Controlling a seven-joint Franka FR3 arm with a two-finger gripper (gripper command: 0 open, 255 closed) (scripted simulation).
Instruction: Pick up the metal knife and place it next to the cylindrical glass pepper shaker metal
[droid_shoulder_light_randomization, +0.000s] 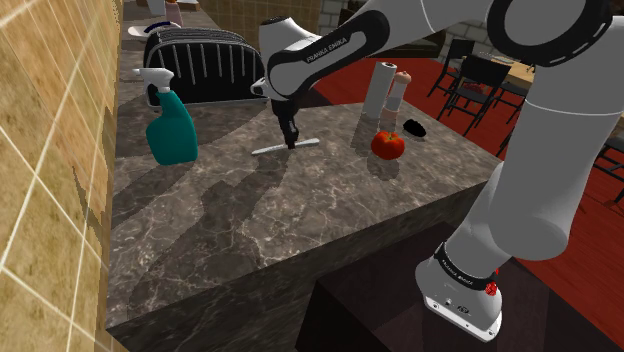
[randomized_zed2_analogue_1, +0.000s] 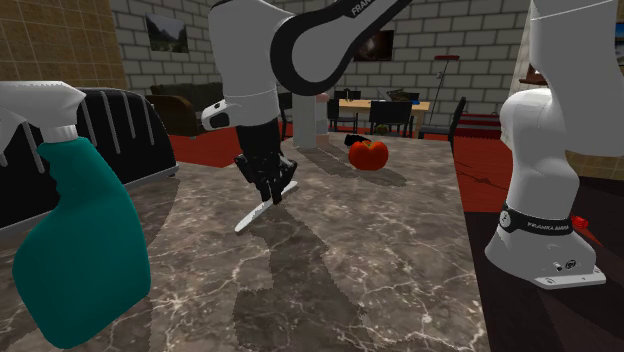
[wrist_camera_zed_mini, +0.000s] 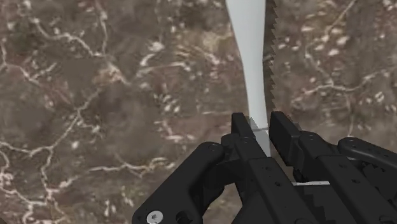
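- Wrist view: the tool (wrist_camera_zed_mini: 261, 130) is clenched on the knife (wrist_camera_zed_mini: 253, 63). Its two fingers (wrist_camera_zed_mini: 240, 130) press the pale blade from both sides, and the long smooth part runs out ahead over the marble bench (wrist_camera_zed_mini: 95, 95).
- The grip seems to sit near the middle and not at one end, though I judge the knife can swing. The lift should be slow, with the wrist kept steady.
- In the second exterior view the knife lies about flat, close to the bench top. I cannot tell if the tip touches the bench, so it is better to rise first and travel after.
- On the shoulder view's left stand a teal spray bottle (droid_shoulder_light_randomization: 172, 130) and a black toaster (droid_shoulder_light_randomization: 205, 65), well apart from the way to go.
- A red tomato (droid_shoulder_light_randomization: 388, 145) lies to the right of the way from the knife to the goal, so the tool should keep clear of it.
- Beyond it stand two upright cylinders just beside each other. I take the one with the brownish cap as the pepper shaker (droid_shoulder_light_randomization: 398, 92), the other being a pale cylinder (droid_shoulder_light_randomization: 377, 88).
- A small black thing (droid_shoulder_light_randomization: 415, 127) and the bench edge are near on the shoulder view's right. The open room is on the shakers' left.
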